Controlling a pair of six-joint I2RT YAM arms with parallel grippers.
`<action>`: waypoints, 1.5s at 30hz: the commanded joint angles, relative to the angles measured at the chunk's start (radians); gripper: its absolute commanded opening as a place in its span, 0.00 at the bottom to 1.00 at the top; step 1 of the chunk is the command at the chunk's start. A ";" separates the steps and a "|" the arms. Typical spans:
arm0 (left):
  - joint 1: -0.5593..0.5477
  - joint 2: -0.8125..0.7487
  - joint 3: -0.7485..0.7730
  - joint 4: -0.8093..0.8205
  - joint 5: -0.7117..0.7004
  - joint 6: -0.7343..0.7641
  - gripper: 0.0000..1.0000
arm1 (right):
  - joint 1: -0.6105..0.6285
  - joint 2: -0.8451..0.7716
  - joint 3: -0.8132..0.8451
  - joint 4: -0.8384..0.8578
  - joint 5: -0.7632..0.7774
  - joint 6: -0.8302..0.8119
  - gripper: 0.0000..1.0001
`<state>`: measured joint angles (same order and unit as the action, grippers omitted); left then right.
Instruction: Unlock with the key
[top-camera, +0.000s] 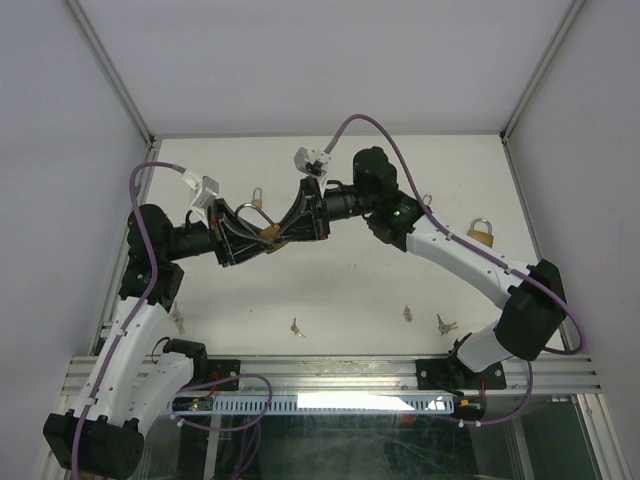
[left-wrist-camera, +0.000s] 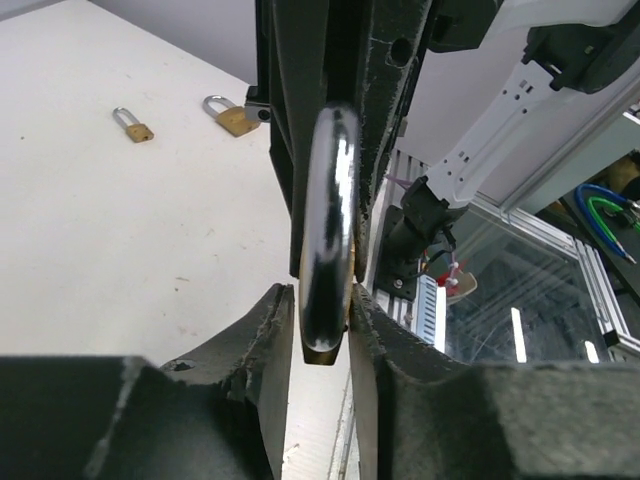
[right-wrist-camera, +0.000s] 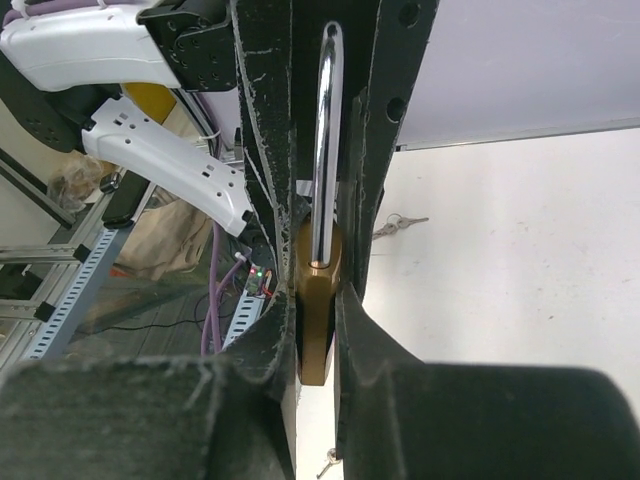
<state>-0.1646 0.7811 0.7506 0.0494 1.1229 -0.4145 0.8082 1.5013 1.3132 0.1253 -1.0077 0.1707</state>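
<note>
Top view: I see both arms reaching over the white table (top-camera: 350, 290) and meeting at one brass padlock (top-camera: 270, 232) held between them. The left gripper (top-camera: 258, 240) comes at the padlock from its left, the right gripper (top-camera: 286, 230) from its right. A second padlock (top-camera: 258, 197) lies just behind the held padlock, and a third padlock (top-camera: 481, 233) lies well to its right. Loose keys (top-camera: 295, 327) lie on the table, nearer the arm bases than the held padlock.

Left wrist view: the left gripper (left-wrist-camera: 322, 322) is opening around the padlock's chrome shackle (left-wrist-camera: 330, 200). Its dark fingers (left-wrist-camera: 265, 340) stand apart on both sides of the bottom of the loop. The shackle rises from there between the other gripper's fingers. Two small padlocks (left-wrist-camera: 232, 115) lie on the table beyond the held padlock, to its left.

Right wrist view: the right gripper (right-wrist-camera: 318, 325) is clamped on the padlock's brass body (right-wrist-camera: 316, 345), one finger tight against each flat face. The shackle (right-wrist-camera: 326, 130) stands straight up from the body. A bunch of keys (right-wrist-camera: 397, 224) lies on the table beyond the held padlock, to its right. A single key (right-wrist-camera: 328, 463) lies on the table below the held padlock.
</note>
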 joint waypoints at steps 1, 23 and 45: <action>-0.004 0.019 0.037 -0.014 -0.073 0.051 0.32 | 0.002 -0.043 -0.010 0.180 -0.024 0.060 0.00; -0.003 0.050 0.072 -0.206 -0.076 0.192 0.99 | -0.122 -0.060 -0.124 0.295 0.100 0.408 0.00; 0.358 0.526 0.367 -1.270 -0.996 1.229 0.99 | -0.265 -0.046 -0.341 0.145 0.371 0.395 0.00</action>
<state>0.0841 1.2705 1.1629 -1.2259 0.2386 0.6849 0.4812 1.4292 0.9619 0.1791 -0.7086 0.5194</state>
